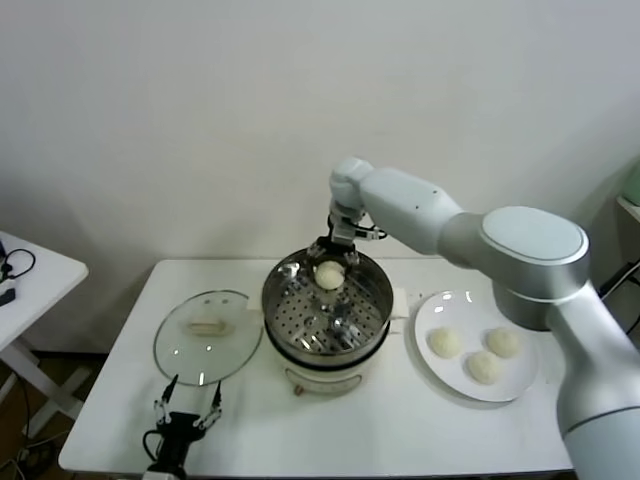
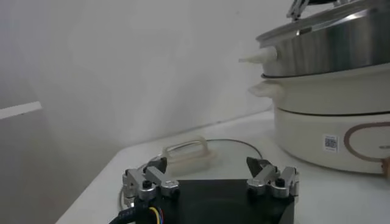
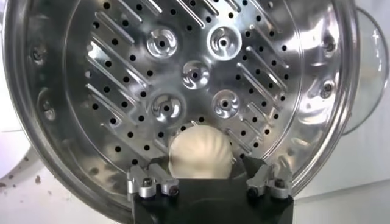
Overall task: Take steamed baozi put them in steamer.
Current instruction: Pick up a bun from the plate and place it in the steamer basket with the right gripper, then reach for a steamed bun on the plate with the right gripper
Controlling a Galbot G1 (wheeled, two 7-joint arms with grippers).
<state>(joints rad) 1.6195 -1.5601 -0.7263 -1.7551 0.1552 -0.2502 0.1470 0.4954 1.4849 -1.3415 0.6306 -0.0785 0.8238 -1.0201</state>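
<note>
Right tool (image 1: 331, 262) releases a baozi (image 1: 329, 275) in the steamer (image 1: 375, 300) (left tool (image 1: 186, 408) spread wide)

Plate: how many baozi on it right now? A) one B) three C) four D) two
B: the head view shows three baozi on the white plate; the fourth bun sits between the right claw's fingers in the steamer.

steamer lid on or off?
Off. The glass lid lies flat on the table left of the steamer, whose perforated floor is exposed; the right tool releases a baozi on it.
</note>
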